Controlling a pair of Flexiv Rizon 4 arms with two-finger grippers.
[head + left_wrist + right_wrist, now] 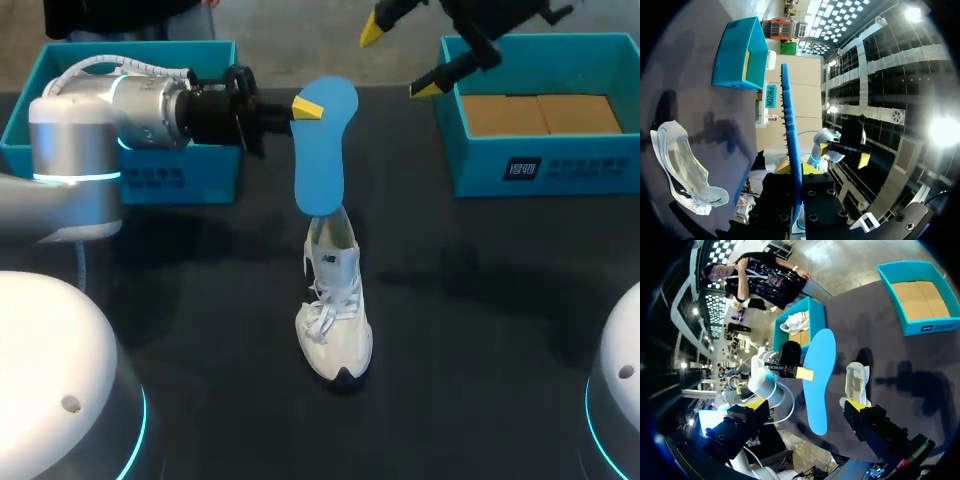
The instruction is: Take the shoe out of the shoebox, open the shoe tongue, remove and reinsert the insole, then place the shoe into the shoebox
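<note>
Above the shoe (335,320), the left gripper (305,108) clamps the insole (320,165).

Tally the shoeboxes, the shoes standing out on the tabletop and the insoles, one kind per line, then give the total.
Shoeboxes: 2, left shoebox and right shoebox
White shoe on the tabletop: 1
Blue insole: 1
Total: 4

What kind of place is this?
Probably a robot test lab: over a black table the left gripper holds a blue insole near a white shoe, the right gripper hangs open, and blue boxes stand at both sides.
</note>
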